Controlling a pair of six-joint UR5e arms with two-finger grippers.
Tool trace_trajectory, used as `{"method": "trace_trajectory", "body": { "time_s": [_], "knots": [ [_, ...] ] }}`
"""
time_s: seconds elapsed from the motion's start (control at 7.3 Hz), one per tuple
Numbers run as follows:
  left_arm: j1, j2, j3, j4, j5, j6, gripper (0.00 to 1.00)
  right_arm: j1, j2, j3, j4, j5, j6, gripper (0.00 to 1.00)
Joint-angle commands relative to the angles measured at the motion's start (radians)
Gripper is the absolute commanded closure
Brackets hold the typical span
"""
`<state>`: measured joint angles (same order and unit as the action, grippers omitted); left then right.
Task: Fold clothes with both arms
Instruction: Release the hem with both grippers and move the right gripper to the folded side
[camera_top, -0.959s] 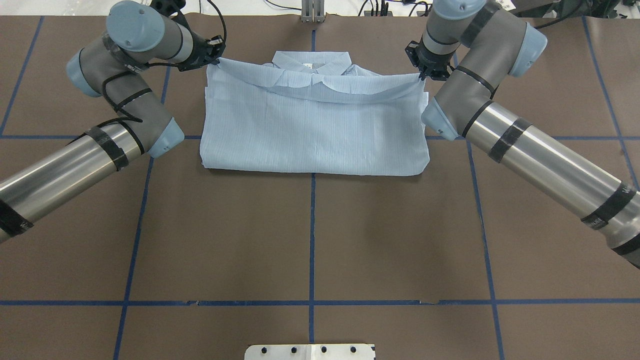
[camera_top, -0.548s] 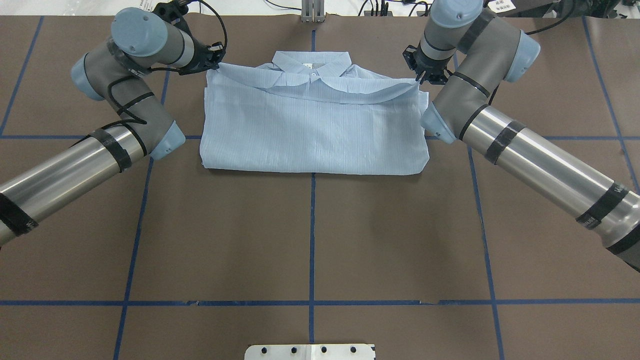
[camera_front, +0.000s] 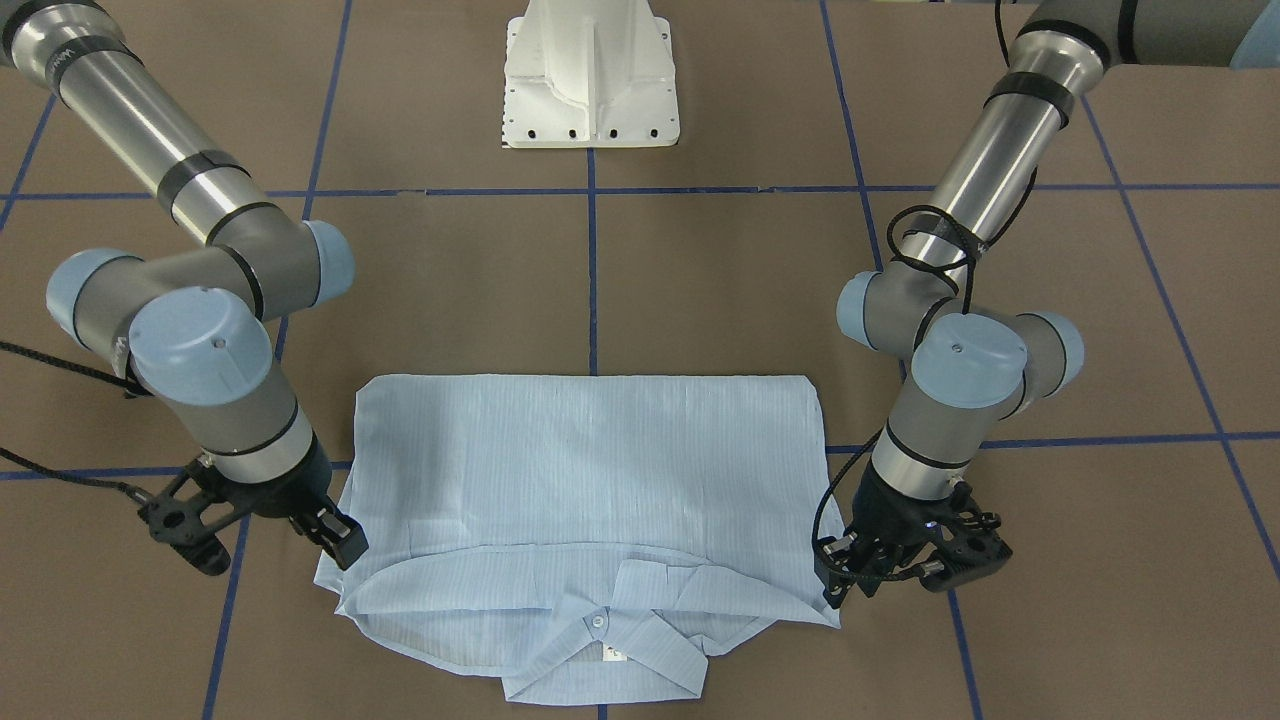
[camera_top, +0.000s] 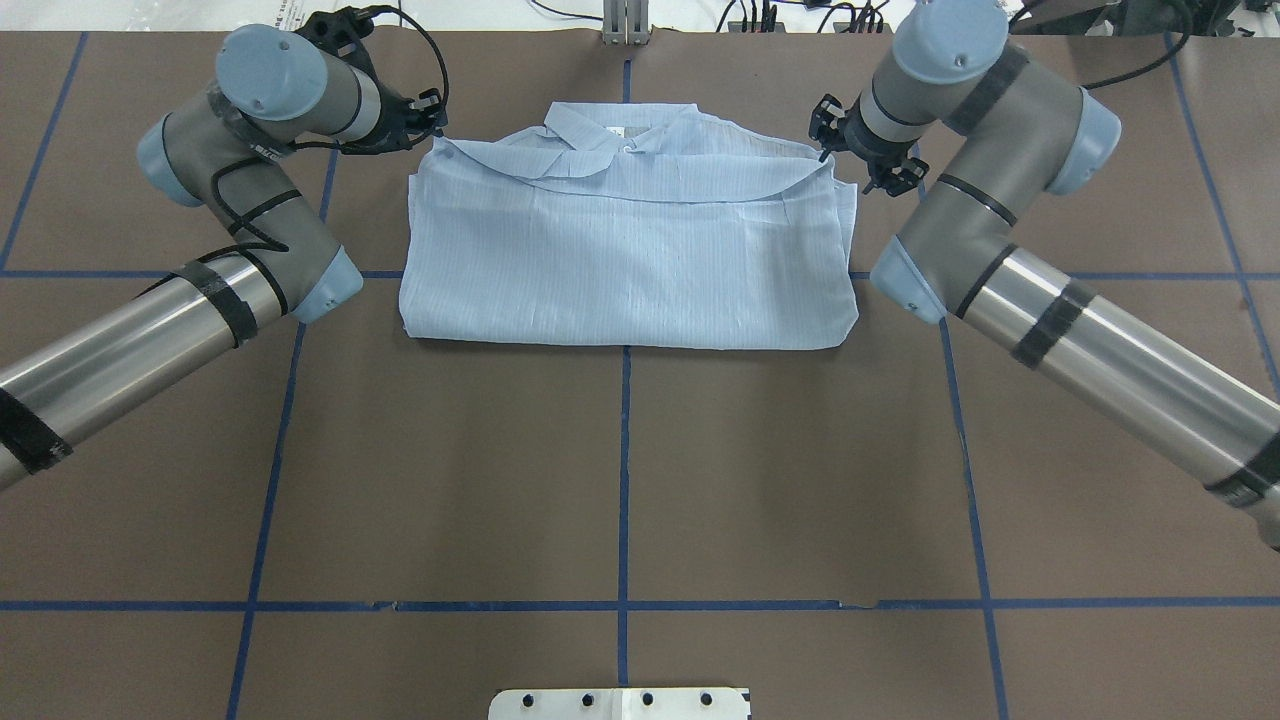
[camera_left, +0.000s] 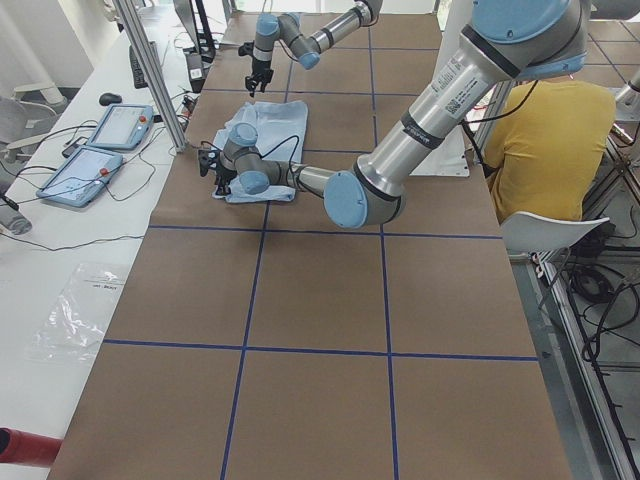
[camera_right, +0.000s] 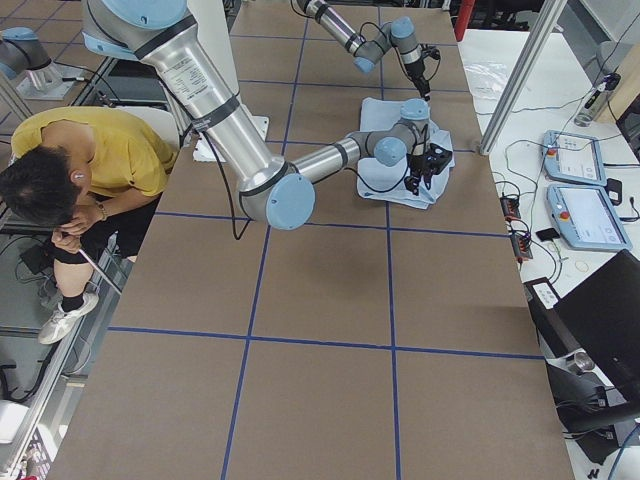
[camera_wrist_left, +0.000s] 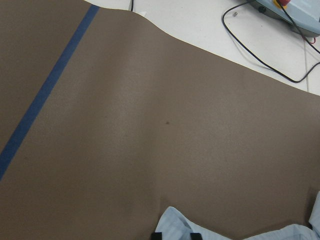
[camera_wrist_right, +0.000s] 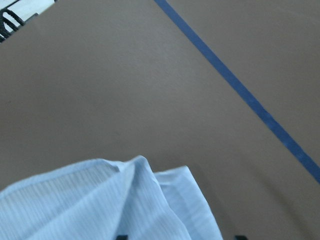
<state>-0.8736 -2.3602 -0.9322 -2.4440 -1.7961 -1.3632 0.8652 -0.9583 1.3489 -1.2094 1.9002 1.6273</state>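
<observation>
The pale blue striped shirt (camera_top: 620, 260) lies folded into a flat rectangle at the far middle of the table, with its collar (camera_front: 600, 650) toward the far edge. The folded-over edge rests just short of the collar. My left gripper (camera_top: 432, 110) is low beside the shirt's far left corner. In the left wrist view its tips stand slightly apart with the shirt corner (camera_wrist_left: 172, 227) between them. My right gripper (camera_top: 845, 150) is beside the far right corner. In the right wrist view its tips are wide apart over the loose cloth (camera_wrist_right: 100, 200). In the front view both the left gripper (camera_front: 838, 585) and the right gripper (camera_front: 340, 540) flank the shirt (camera_front: 590, 470).
Brown table cover with blue tape lines (camera_top: 624, 480). The white pedestal base (camera_front: 590, 80) stands at the near edge. A person in yellow (camera_left: 545, 130) sits beside the table. Pendants and cables (camera_left: 100, 140) lie on the white bench past the far edge.
Both grippers lowered the folded edge and opened. The edge now lies slack on the shirt. The right wrist has swung outward and its fingers have come off the cloth.
</observation>
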Motion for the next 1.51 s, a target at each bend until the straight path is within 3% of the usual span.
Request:
{"method": "trace_trajectory", "body": {
  "time_s": [0.0,0.41,0.68,0.82,1.1,1.37],
  "knots": [
    [-0.001,0.004,-0.017,0.002,0.0,-0.001,0.12,-0.098,-0.221,0.273,0.007,-0.018,0.147,0.0],
    [-0.001,0.004,-0.017,-0.001,0.0,0.001,0.12,-0.193,-0.24,0.291,0.005,-0.107,0.198,0.0],
    [-0.001,0.006,-0.023,-0.001,0.0,0.001,0.13,-0.186,-0.215,0.262,0.004,-0.11,0.195,0.14],
    [-0.001,0.018,-0.033,-0.001,0.0,0.003,0.13,-0.187,-0.212,0.257,0.004,-0.112,0.195,0.26],
    [-0.001,0.027,-0.043,-0.001,0.0,0.003,0.13,-0.184,-0.206,0.254,0.004,-0.11,0.192,1.0],
    [-0.001,0.03,-0.066,0.007,-0.003,0.001,0.13,-0.179,-0.212,0.282,0.005,-0.093,0.194,1.0]
  ]
}}
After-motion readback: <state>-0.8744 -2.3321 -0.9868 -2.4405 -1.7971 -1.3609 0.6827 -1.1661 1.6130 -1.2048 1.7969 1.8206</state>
